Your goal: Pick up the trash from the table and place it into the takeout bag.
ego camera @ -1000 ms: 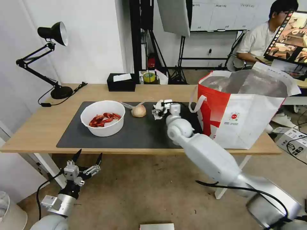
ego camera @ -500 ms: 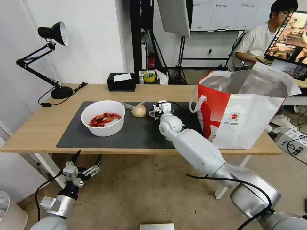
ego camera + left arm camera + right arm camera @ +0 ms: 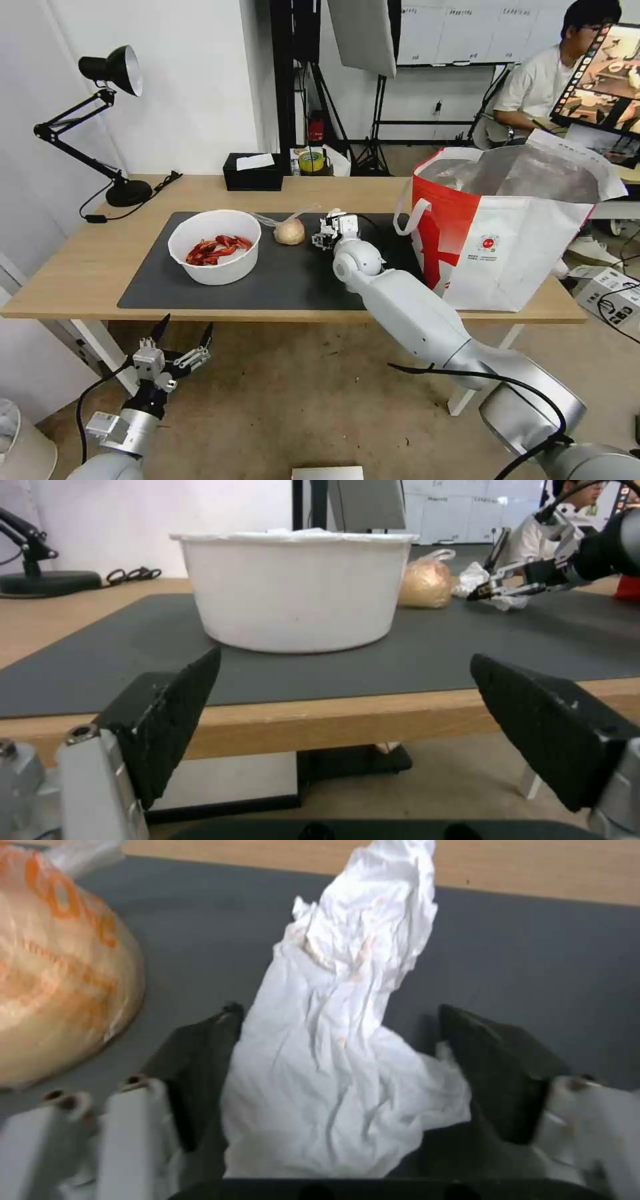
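On the counter's (image 3: 87, 267) dark mat, the crumpled tissue (image 3: 347, 1040) lay just beside the bagged beige lump (image 3: 53, 970), between the right gripper's (image 3: 340, 1075) wide jaws. Closing off-centre could pinch only a loose fold, letting it slip. The left gripper (image 3: 175, 341) hung below the counter edge, jaws wide.

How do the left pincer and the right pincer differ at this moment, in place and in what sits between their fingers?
The left pincer hangs below the table edge, out in front of the white bowl; the right pincer is down on the dark mat. The left pincer's fingers have nothing between them; the right pincer's straddle the crumpled tissue, beside the bagged beige lump. Both are open.
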`<state>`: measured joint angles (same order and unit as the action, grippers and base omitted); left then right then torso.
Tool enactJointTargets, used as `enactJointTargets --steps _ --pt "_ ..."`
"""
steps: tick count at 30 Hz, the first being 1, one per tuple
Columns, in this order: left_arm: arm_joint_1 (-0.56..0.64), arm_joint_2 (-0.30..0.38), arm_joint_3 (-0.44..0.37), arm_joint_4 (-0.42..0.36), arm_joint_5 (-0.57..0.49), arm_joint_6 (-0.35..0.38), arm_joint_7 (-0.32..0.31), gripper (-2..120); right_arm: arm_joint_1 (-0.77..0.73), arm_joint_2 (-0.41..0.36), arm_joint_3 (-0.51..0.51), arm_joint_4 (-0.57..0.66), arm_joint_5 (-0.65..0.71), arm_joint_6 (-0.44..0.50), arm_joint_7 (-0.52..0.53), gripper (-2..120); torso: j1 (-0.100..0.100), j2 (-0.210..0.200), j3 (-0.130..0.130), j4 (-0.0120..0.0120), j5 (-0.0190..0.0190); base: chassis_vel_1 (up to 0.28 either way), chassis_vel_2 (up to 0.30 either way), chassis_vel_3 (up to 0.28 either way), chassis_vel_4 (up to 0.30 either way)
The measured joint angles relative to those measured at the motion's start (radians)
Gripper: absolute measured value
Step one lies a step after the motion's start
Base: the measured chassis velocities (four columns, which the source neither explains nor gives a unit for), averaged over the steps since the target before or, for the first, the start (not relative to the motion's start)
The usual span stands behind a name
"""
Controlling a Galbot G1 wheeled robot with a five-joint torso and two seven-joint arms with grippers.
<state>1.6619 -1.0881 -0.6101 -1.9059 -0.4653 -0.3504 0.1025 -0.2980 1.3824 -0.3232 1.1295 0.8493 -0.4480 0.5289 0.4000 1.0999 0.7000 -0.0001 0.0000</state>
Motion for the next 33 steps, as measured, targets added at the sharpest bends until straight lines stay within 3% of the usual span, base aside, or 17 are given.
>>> enactJointTargets --steps 1,2,3,7,12,21,28,33 --pt "0.000 0.000 0.000 0.000 0.000 0.000 0.000 100 0.000 0.000 0.000 0.000 0.000 0.000 0.000 79 0.000 0.000 0.000 0.0000 0.0000 0.000 0.000 0.000 0.000" --pt "0.003 -0.001 0.004 -0.003 -0.020 0.001 -0.001 100 -0.003 0.001 0.001 0.000 0.006 -0.001 0.002 68 0.000 0.000 0.000 0.0001 0.0000 0.000 0.000 0.000 0.000" --pt "0.003 -0.001 0.004 -0.003 -0.020 0.001 -0.001 100 -0.003 0.001 0.001 0.000 0.006 -0.001 0.002 68 0.000 0.000 0.000 0.0001 0.0000 0.000 0.000 0.000 0.000" --pt "0.011 -0.006 0.005 -0.001 -0.026 0.001 -0.001 100 -0.010 -0.002 0.006 0.002 0.019 -0.001 0.008 48 0.000 0.000 0.000 0.0000 0.0000 0.000 0.000 0.000 0.000" --pt "0.011 -0.007 0.005 0.000 -0.025 0.001 -0.002 100 -0.012 -0.008 0.007 0.005 0.024 0.000 0.009 35 0.000 0.000 0.000 -0.0001 0.0000 0.000 0.000 0.000 0.000" --pt "0.011 -0.006 0.007 -0.005 -0.022 0.000 -0.003 100 -0.021 -0.020 0.013 0.030 0.039 0.014 0.002 0 0.000 0.000 0.000 0.0002 0.0000 0.000 0.000 0.000 0.000" --pt "0.013 -0.004 0.005 -0.016 -0.021 0.000 -0.005 100 -0.058 -0.114 0.013 0.200 0.016 0.082 -0.030 0 0.000 0.000 0.000 0.0002 0.0003 0.000 0.000 0.000 0.000" --pt "0.013 -0.009 0.007 -0.018 -0.019 0.000 -0.006 100 -0.132 -0.200 0.026 0.342 -0.154 0.174 -0.091 0 0.000 0.000 0.000 0.0000 0.0001 0.000 0.000 0.000 0.000"
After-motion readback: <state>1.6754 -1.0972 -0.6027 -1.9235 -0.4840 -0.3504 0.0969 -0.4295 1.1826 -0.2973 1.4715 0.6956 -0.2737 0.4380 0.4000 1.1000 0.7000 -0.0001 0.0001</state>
